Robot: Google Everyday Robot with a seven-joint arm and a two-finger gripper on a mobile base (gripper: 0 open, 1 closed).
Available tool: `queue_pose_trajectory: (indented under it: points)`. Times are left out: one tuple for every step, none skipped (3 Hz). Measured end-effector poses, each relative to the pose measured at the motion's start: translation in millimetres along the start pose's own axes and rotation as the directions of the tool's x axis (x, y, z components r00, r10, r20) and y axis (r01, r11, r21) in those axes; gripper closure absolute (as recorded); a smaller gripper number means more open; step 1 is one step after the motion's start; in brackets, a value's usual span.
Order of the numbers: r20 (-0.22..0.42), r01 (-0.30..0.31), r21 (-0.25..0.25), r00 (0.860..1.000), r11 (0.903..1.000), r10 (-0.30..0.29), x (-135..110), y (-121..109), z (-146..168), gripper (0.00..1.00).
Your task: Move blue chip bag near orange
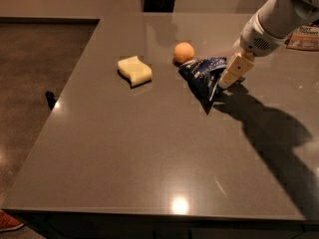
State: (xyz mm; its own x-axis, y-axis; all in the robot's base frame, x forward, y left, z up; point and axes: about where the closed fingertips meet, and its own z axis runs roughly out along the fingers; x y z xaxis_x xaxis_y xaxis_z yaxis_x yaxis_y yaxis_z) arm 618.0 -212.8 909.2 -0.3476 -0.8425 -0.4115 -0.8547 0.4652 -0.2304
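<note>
The blue chip bag (202,73) lies crumpled on the grey table (149,148), right of centre at the back. The orange (184,52) sits just behind and left of the bag, almost touching its upper left corner. My gripper (225,81) comes down from the upper right on a white arm (271,21) and is at the bag's right edge, touching or very close to it.
A pale yellow wavy sponge (134,70) lies left of the orange. A printed packet (304,36) lies at the far right edge. The table's left edge drops to brown floor (35,73). A red shoe (7,222) shows at the bottom left.
</note>
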Motion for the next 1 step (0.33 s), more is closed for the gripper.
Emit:
queue_pose_trajectory:
  points:
    - [0.000,0.000,-0.001,1.000,1.0000,0.000,-0.1,0.1,0.4,0.00]
